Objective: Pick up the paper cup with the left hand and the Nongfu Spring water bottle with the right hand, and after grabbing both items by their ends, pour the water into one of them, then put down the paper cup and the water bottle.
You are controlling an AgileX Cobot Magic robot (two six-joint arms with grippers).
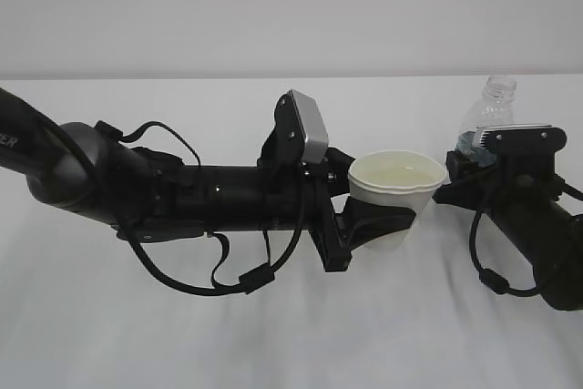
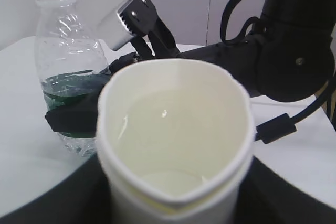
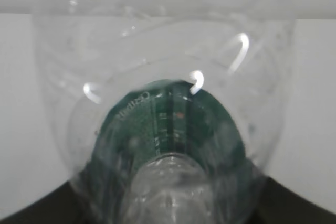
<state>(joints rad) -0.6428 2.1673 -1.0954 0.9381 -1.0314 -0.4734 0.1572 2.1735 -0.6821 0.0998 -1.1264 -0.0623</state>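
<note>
White table under both arms: left hand clamps the cup, seemingly holding water; right hand clamps the upright bottle

left arm lettering: white capitals on the black left arm at the frame's left edge, cut off; only "ER" and part of the letter before show
bottle label: the dark green label on the water bottle carries small pale print, too blurred to read
paper cup: plain white
</note>
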